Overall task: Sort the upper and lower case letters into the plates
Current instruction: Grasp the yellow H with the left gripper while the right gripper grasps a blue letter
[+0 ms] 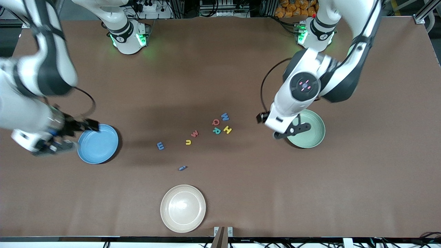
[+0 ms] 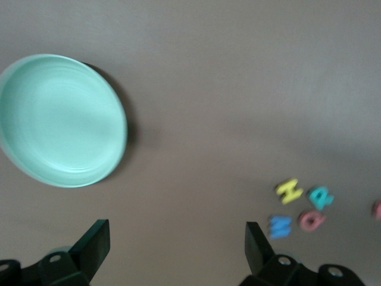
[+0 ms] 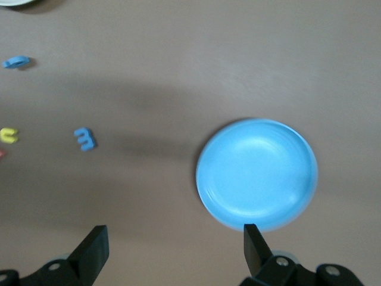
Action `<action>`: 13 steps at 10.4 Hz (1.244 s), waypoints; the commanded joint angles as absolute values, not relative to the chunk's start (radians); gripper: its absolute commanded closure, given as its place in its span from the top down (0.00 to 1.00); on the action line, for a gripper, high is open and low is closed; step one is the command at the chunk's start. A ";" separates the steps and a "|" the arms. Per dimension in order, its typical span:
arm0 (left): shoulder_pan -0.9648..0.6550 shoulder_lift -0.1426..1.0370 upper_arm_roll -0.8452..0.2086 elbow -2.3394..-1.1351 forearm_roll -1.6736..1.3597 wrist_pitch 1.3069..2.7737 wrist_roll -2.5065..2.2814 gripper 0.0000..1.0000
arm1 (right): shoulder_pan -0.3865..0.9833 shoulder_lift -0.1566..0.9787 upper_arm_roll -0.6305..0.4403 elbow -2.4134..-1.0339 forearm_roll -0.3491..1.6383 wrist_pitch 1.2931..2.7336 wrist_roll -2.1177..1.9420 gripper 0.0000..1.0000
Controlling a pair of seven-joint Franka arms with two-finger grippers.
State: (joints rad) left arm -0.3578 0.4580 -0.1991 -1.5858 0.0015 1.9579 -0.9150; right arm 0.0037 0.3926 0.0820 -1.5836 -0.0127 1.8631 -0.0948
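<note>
Several small letters lie mid-table: a blue W (image 1: pixel 225 116), pink Q (image 1: pixel 216 122), teal R (image 1: pixel 216 130) and yellow H (image 1: pixel 227 130) cluster together. Toward the right arm's end lie a pink w (image 1: pixel 194 133), yellow u (image 1: pixel 188 142), blue m (image 1: pixel 160 146) and a small blue piece (image 1: pixel 182 168). The blue plate (image 1: pixel 100 144) and the mint plate (image 1: pixel 311 131) hold nothing. My right gripper (image 1: pixel 74 136) hangs open beside the blue plate (image 3: pixel 257 174). My left gripper (image 1: pixel 291 131) hangs open at the edge of the mint plate (image 2: pixel 59 119). Neither holds anything.
A cream-white plate (image 1: pixel 183 208) sits near the table's front edge, nearer the camera than the letters. Both arm bases stand along the table's back edge. Bare brown tabletop (image 1: pixel 241 179) surrounds the letters.
</note>
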 commanded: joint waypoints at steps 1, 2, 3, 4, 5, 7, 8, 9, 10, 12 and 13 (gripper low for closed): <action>-0.409 0.598 -0.190 -1.559 -0.015 2.138 -1.137 1.00 | 0.067 0.536 0.081 -1.546 -0.011 1.984 -0.001 1.00; -0.426 0.638 -0.190 -1.557 -0.009 2.190 -1.235 1.00 | 0.093 0.575 0.080 -1.551 -0.026 2.041 0.039 1.00; -0.446 0.665 -0.189 -1.555 -0.009 2.230 -1.320 1.00 | 0.100 0.600 0.081 -1.551 -0.022 2.057 0.043 1.00; -0.478 0.689 -0.180 -1.555 -0.005 2.250 -1.429 1.00 | 0.104 0.626 0.081 -1.546 -0.020 2.063 0.044 1.00; -0.507 0.708 -0.181 -1.555 0.055 2.261 -1.501 1.00 | 0.136 0.643 0.081 -1.545 -0.029 2.065 0.035 1.00; -0.537 0.759 -0.181 -1.514 0.083 2.267 -1.600 1.00 | 0.187 0.666 0.080 -1.548 -0.040 2.152 0.032 1.00; -0.557 0.781 -0.179 -1.497 0.083 2.269 -1.604 1.00 | 0.207 0.672 0.080 -1.561 -0.040 2.183 0.044 1.00; -0.560 0.799 -0.181 -1.480 0.083 2.269 -1.605 1.00 | 0.222 0.675 0.080 -1.606 -0.035 2.238 0.058 1.00; -0.564 0.819 -0.179 -1.462 0.083 2.270 -1.603 1.00 | 0.238 0.675 0.080 -1.677 -0.035 2.340 0.092 1.00; -0.604 0.866 -0.154 -1.413 0.086 2.270 -1.615 1.00 | 0.247 0.675 0.080 -1.723 -0.038 2.387 0.089 1.00; -0.645 0.868 -0.120 -1.413 0.084 2.270 -1.623 1.00 | 0.252 0.675 0.080 -1.759 -0.038 2.405 0.095 1.00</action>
State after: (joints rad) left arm -0.5827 0.8345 -0.1692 -1.4649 0.0575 2.2740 -1.5773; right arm 0.2474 0.6928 0.0822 -1.7095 -0.0211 2.3802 0.0697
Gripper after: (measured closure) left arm 0.000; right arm 0.000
